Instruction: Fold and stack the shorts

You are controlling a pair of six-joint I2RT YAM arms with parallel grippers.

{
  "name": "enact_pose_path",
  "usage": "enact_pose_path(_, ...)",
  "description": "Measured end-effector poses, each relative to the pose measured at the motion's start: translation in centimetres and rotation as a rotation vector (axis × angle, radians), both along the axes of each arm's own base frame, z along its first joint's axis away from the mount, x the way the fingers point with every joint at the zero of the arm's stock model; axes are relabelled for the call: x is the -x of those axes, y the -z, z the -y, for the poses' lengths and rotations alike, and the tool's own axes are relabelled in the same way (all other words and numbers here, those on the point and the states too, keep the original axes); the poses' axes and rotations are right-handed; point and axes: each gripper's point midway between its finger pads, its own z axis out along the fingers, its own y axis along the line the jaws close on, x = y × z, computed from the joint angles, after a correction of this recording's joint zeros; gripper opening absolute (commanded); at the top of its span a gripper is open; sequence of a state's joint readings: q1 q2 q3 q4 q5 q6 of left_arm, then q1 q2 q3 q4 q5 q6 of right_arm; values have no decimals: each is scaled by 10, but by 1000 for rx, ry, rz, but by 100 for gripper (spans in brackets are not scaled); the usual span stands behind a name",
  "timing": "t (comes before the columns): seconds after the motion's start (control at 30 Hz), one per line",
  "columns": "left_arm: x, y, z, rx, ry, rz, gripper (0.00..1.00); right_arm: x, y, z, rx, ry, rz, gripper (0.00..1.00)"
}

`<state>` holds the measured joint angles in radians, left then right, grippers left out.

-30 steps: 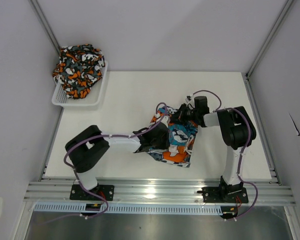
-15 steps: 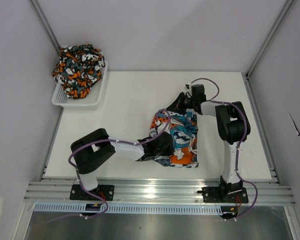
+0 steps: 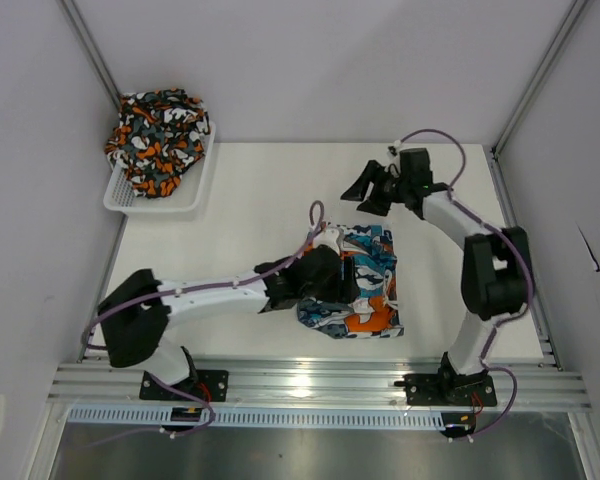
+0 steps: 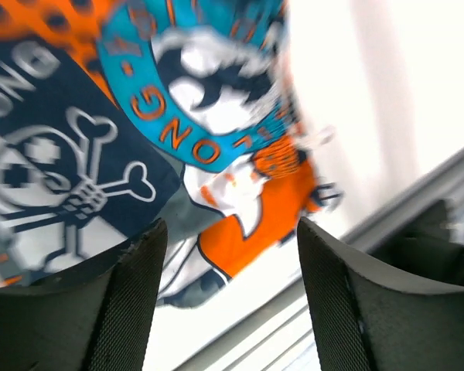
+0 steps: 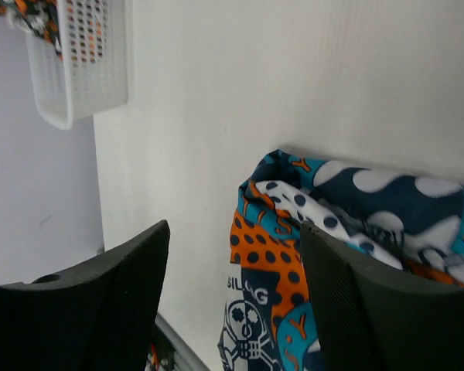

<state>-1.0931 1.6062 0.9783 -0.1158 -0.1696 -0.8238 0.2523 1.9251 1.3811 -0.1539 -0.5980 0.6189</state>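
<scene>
The skull-print shorts [image 3: 372, 270] lie folded on the tabletop [image 3: 250, 200] at five o'clock. The left hand [image 3: 348, 285] spreads wide over them, empty. The right hand [image 3: 360, 198], wide and empty, hovers at twelve o'clock from them. The camouflage shorts [image 3: 158, 140] fill the basket [image 3: 170, 203] at ten o'clock.

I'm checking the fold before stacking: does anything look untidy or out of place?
The patchwork shorts lie folded but lopsided, their near edge rumpled with layers poking out. The camouflage shorts sit bunched in the basket, bulging over its rim.
</scene>
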Motion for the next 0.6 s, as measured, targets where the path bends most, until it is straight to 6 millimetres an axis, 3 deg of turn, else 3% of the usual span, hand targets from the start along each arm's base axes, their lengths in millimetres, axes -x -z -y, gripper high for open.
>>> enact_pose_path(0.07, -6, -33, -10, 36, -8, 34, 73, 13, -31, 20, 25, 78, 51, 73)
enact_pose_path(0.13, -12, -66, -25, 80, -23, 69, 74, 33, -60, 36, 24, 161, 106, 86)
enact_pose_path(0.23, -22, -97, -54, 129, -68, 113, 74, 75, -75, 51, 13, 306, 103, 86)
enact_pose_path(0.37, -29, -100, -100, 111, -145, 134, 75, 132, -56, 52, 60, 499, -34, 85)
enact_pose_path(0.6, -22, -81, -156, 16, -226, 141, 76, 234, -16, 15, 76, 653, -321, 78)
